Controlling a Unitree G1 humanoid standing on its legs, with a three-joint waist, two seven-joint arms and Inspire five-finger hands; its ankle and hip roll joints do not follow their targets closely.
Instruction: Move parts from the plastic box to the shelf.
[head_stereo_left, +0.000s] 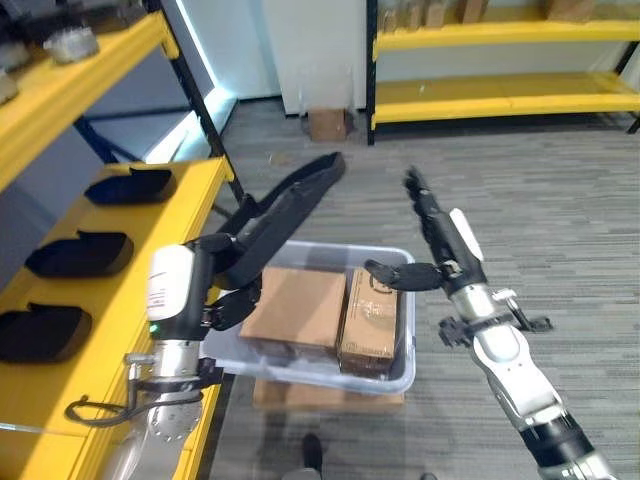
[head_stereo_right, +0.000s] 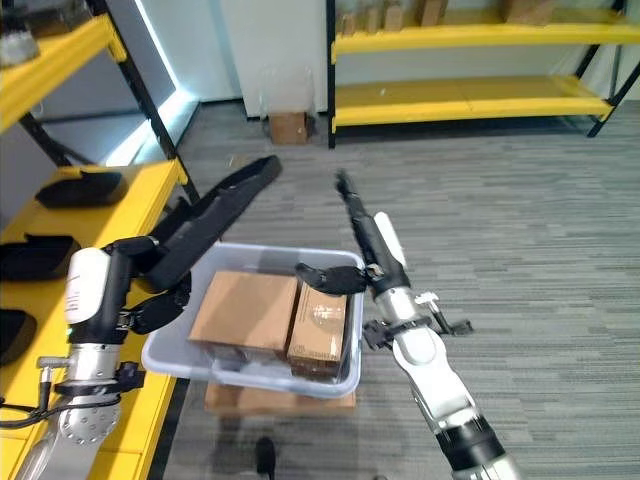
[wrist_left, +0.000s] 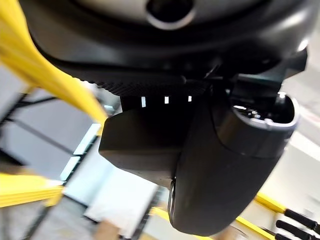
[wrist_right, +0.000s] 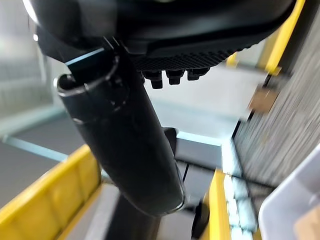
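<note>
Dark parts (head_stereo_left: 80, 254) lie on the yellow shelf (head_stereo_left: 190, 185). Left robot hand (head_stereo_left: 225, 290) clamps a long black part (head_stereo_left: 290, 205) above the plastic box (head_stereo_left: 395, 375); right robot hand (head_stereo_left: 440, 235) hovers, fingers straight.

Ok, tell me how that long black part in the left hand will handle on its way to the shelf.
The long black part looks stiff: it juts out from the left hand without drooping. Held near one end, it may lever against the grip. It seems fairly light for its length, since one hand carries it above the plastic box.
</note>
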